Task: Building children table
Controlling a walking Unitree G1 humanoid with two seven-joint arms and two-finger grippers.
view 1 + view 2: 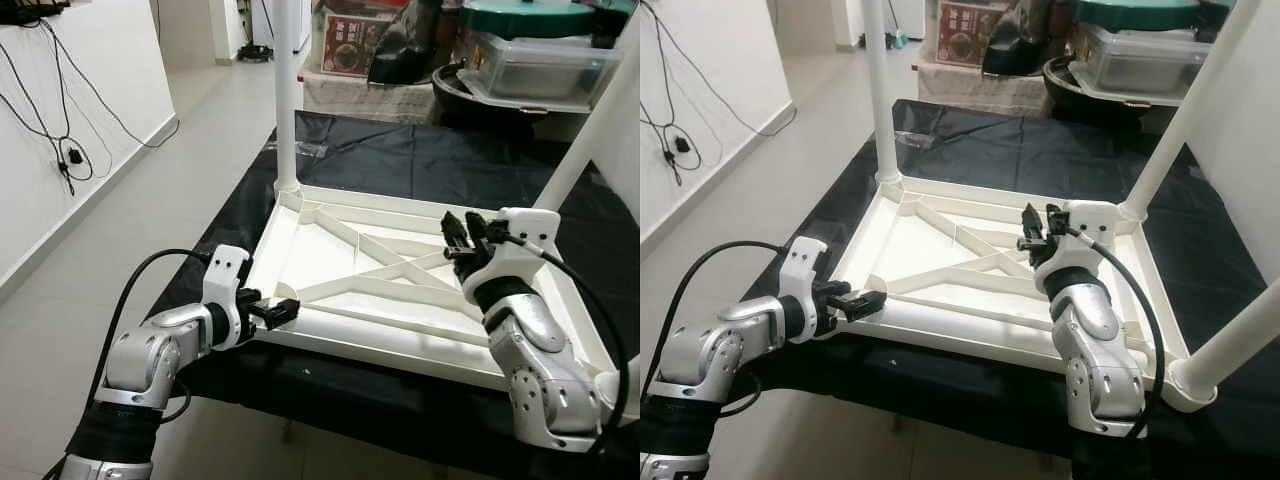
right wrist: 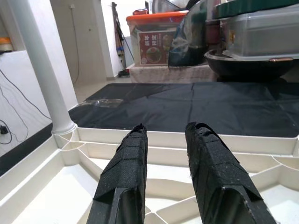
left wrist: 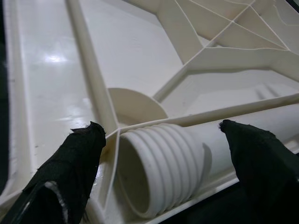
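We see the upturned white tabletop [image 1: 340,265] on black cloth [image 1: 420,160], left gripper [image 1: 278,312] spread wide at the loose leg's threaded end in the near corner — right gripper [image 1: 462,240] hovering, fingers slightly parted

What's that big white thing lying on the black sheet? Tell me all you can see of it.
It is a tabletop lying upside down on a black sheet. It looks like glossy cream plastic, with a raised rim and crossing ribs. Three white legs stand up from its corners. The near left corner has the ribbed, threaded end of a loose leg lying in it, not yet fitted. The left hand is at that corner, fingers open on either side of the leg's threaded end. The right hand hovers over the ribs.
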